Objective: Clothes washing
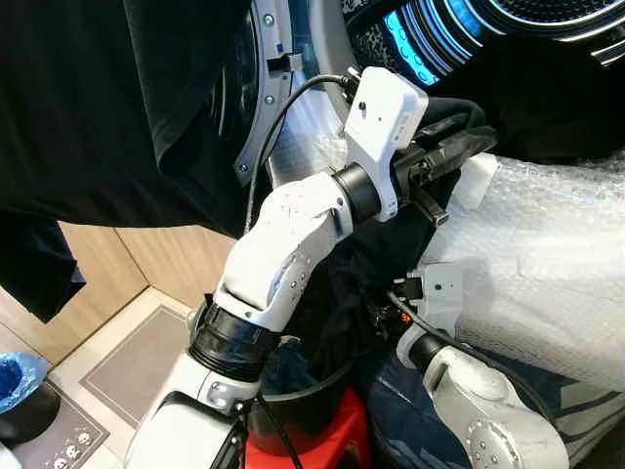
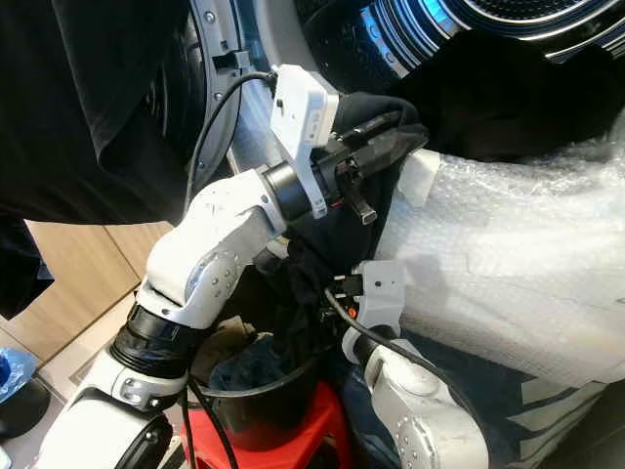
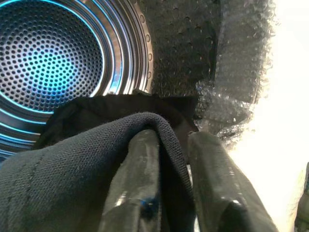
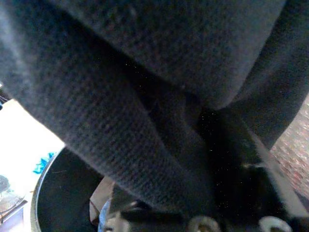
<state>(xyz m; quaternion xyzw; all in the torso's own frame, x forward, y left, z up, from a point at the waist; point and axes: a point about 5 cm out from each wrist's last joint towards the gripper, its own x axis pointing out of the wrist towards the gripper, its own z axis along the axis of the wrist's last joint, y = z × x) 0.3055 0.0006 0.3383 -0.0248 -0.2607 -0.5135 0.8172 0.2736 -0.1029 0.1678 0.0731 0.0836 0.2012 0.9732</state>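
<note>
My left gripper (image 1: 457,137) is raised in front of the washer drum (image 1: 439,29), shut on a dark garment (image 2: 303,283). The garment hangs from its fingers (image 3: 140,179) down into a black bucket (image 2: 264,405). In the left wrist view the cloth is draped over one finger and pinched between both, with the blue-lit drum (image 3: 48,53) just beyond. My right arm's wrist (image 1: 437,290) sits lower, beside the bucket, and its gripper is buried under the same dark cloth (image 4: 120,96). One black finger (image 4: 251,164) can be made out there.
The bucket stands on a red stool (image 1: 332,440) and holds more dark clothes. Bubble wrap (image 1: 547,264) covers the washer front on the right. A large black cloth (image 1: 107,98) hangs at upper left by the open washer door (image 1: 262,88). A blue bag lines a small black bin on the floor.
</note>
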